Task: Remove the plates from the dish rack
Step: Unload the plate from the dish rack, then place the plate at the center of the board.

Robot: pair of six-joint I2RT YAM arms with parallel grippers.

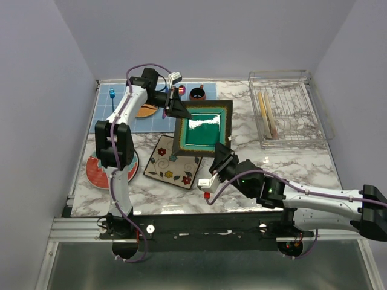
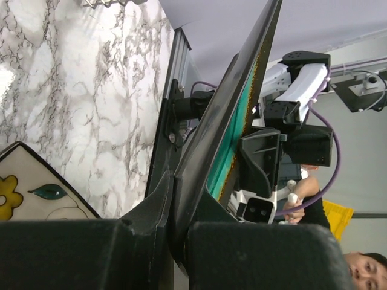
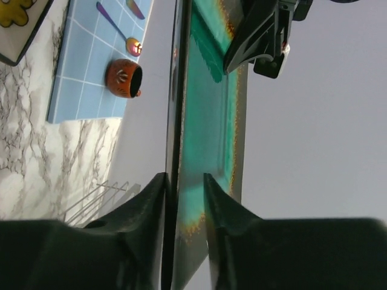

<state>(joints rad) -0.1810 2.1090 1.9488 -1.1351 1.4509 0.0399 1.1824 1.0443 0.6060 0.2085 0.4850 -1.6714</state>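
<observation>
Marble table (image 1: 290,169) | left gripper (image 1: 179,109) clamps square dark plate (image 1: 202,130) at far-left corner | right gripper (image 1: 222,156) straddles near-right rim — grip unclear

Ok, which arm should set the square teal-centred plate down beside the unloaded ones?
Left, probably. The left gripper is clamped on the square teal-centred plate, and the floral plate and red plate lie to the left; the right gripper only flanks its near-right corner.
</observation>
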